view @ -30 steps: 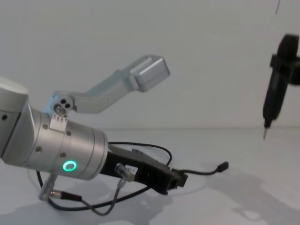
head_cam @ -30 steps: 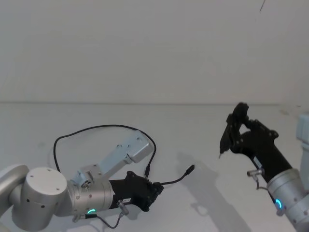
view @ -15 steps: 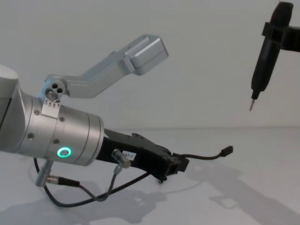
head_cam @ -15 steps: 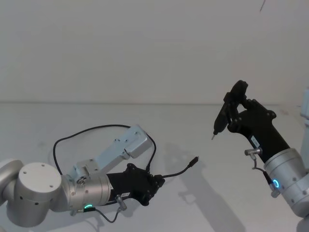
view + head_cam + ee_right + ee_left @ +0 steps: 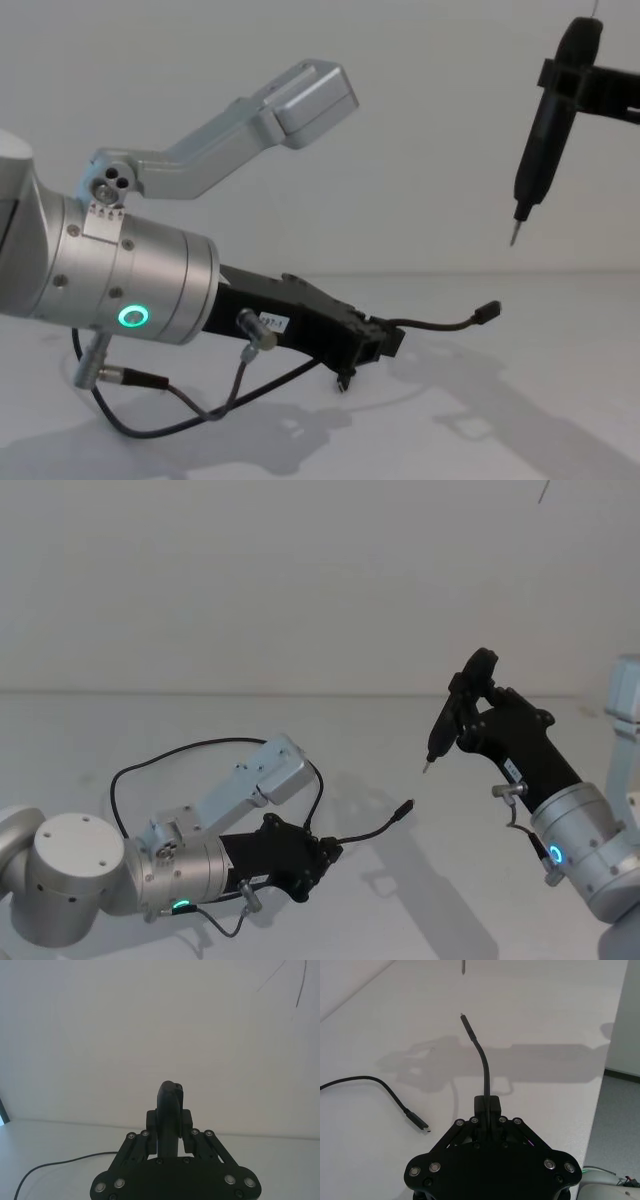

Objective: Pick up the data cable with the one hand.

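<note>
Left gripper (image 5: 322, 855) low over the white table (image 5: 90, 730), jaws pinched together on the data cable (image 5: 486, 1075) close to one end. Short held stretch poking forward off the tabletop, plug (image 5: 467, 1025) up in the air with a shadow beneath. Rest of the cable looping back across the table behind the left arm (image 5: 75, 880), apparently lying flat. So: grasp made, by the look of it, lift only begun; left to do, raising the loop clear. Over on the other side, right gripper (image 5: 472, 702) high above the table, closed around a pen-shaped tool (image 5: 440, 735), metal tip pointing down, close to the cable. Counting now, biggest first: one table, two silver arms, two grippers, one data cable, one pen-shaped tool, two plugs. Second plug (image 5: 420, 1124) down just beside the left gripper.
</note>
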